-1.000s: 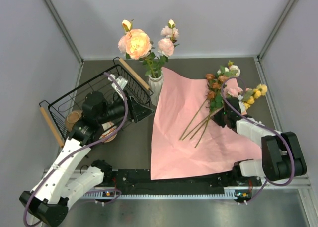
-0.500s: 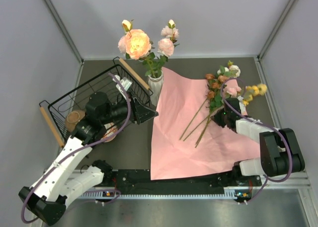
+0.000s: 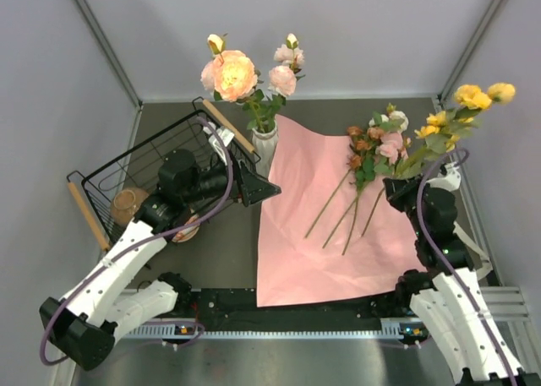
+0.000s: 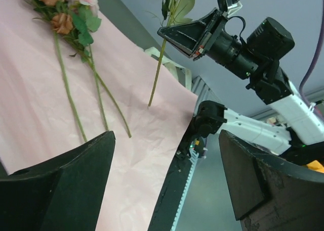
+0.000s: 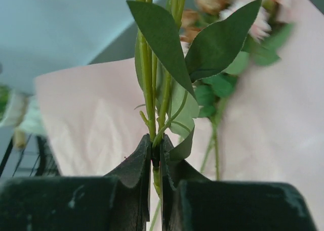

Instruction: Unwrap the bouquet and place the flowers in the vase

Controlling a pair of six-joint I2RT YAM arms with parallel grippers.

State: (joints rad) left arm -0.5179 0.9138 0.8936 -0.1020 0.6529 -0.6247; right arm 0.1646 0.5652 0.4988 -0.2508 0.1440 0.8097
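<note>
Nearest the arm bases, the salmon-pink paper (image 3: 296,251) lies opened flat on the dark tabletop (image 3: 228,251), its near edge along the rail. At the sheet's 3 o'clock edge the right end effector (image 3: 399,186) is pinched shut on the green stalk of a yellow-flowered stem (image 3: 473,95), held off the paper with its blooms tilted up toward 1 o'clock (the wrist view shows the fingertips closed tight on the stalk just under two leaves). At the sheet's 9 o'clock side the left end effector (image 3: 258,188) hangs with its jaws spread wide and nothing between them. Farther in, several loose flowers (image 3: 372,145) rest on the paper, stems fanning toward 7 o'clock. Beyond, at the sheet's 11 o'clock corner, the white vase (image 3: 265,141) stands upright holding pink and peach blooms (image 3: 232,75), just beside a wire basket (image 3: 135,162) at its 9 o'clock.
</note>
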